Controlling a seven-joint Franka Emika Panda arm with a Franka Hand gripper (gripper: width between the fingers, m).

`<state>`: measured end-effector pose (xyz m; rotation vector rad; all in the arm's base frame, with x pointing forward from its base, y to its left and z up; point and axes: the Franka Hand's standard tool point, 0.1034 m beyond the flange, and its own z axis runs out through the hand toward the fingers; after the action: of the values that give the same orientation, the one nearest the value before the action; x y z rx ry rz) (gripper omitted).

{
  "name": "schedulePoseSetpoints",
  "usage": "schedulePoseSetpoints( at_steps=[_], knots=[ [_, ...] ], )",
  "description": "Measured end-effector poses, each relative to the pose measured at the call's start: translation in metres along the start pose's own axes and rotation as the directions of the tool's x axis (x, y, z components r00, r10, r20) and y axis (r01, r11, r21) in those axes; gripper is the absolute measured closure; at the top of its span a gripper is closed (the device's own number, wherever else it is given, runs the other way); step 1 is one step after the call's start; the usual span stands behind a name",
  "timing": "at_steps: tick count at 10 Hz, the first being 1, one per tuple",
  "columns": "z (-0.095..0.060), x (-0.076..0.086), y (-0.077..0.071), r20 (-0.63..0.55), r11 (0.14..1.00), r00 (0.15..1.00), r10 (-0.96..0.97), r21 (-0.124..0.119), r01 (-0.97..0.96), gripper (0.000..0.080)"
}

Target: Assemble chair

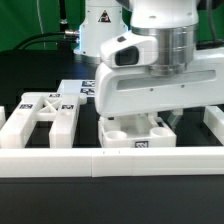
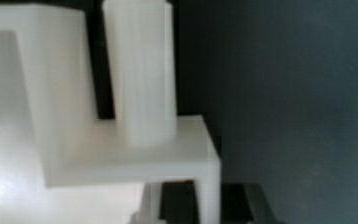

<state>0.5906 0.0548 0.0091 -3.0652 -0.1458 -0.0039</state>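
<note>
Chair parts: glossy white pieces, tagged, in two places on the black desk [image 1: 20, 85].
Frame [image 1: 45, 115]: one, cross-braced, lying flat at the exterior view's left, with several tags on top.
Tray [image 1: 118, 130]: one open box near the middle, just behind the rail. Two round cups show in it.
Post [image 2: 137, 70]: one long round piece in the wrist view, meeting one flat slab [image 2: 131, 155].
Gripper [image 1: 138, 118]: right over the tray, lowered at its right side and well apart from the frame. Its jaws are clenched; I cannot tell whether a part is pinched.
Rail [image 1: 60, 160]: one, long and low, across the front.
Marker board [image 1: 75, 90]: one, flat, behind the frame.
</note>
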Motion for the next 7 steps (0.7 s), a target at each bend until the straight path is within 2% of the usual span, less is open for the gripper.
schedulePoseSetpoints(
  at_steps=[3, 7],
  knots=[
    [0.002, 0.016, -0.031, -0.012, 1.0, 1.0, -0.028, 0.003, 0.028, 0.0768],
    [0.004, 0.02, -0.054, -0.016, 0.999, 0.999, -0.037, 0.004, 0.037, 0.0768]
  ],
)
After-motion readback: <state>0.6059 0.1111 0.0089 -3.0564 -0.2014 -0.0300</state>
